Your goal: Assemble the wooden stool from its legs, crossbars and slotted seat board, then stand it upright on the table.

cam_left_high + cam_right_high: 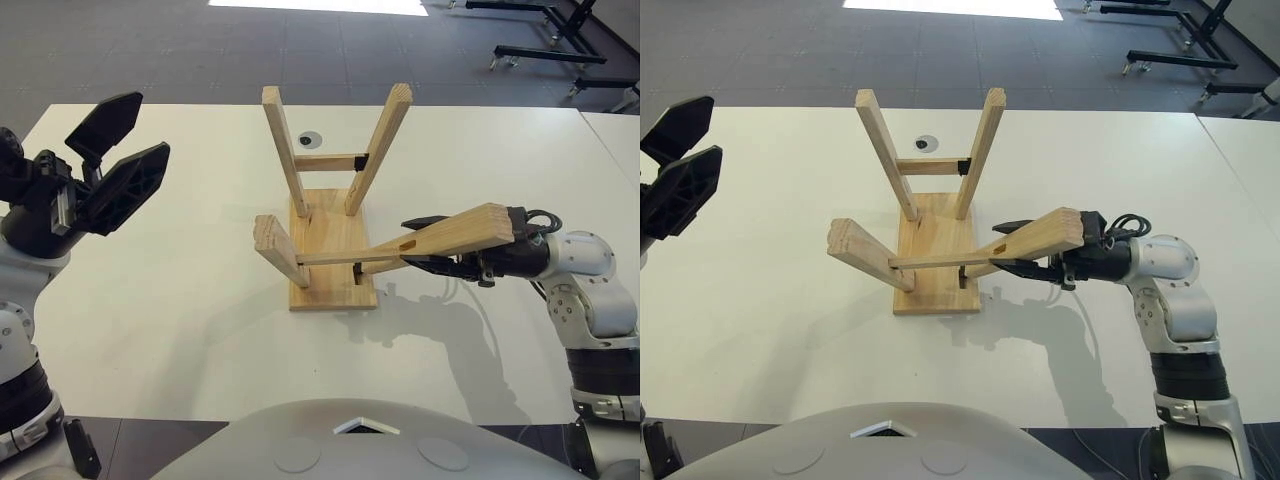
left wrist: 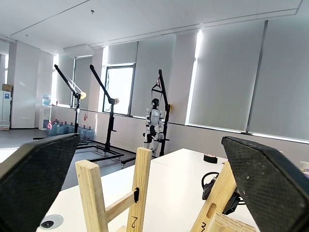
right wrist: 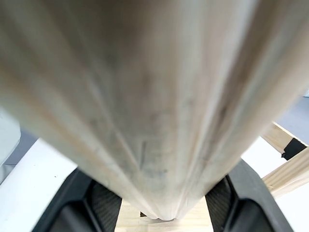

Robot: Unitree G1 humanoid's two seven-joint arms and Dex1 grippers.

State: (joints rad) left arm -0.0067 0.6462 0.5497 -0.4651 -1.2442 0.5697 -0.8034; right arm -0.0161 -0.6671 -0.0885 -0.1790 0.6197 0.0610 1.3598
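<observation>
Left eye view: left arm raised at the table's (image 1: 180,310) left edge, left gripper (image 1: 148,125) tilted upward, fingers spread wide, nothing in them, well apart from the stool parts. Right arm reaches in low from the right, right gripper (image 1: 415,243) clamped on the near-right leg (image 1: 455,233), which leans steeply. Seat board (image 1: 335,225) lies flat mid-table. Two far legs (image 1: 285,150) stand on it, joined by a crossbar (image 1: 328,161). Near-left leg (image 1: 280,250) tilts, and a thin crossbar (image 1: 340,258) runs from it toward the near-right leg. Left wrist view: dark fingers (image 2: 38,179) far apart, the far legs seen between them. Right wrist view: near-right leg close up, black pads (image 3: 104,203) pressing on both of its sides.
</observation>
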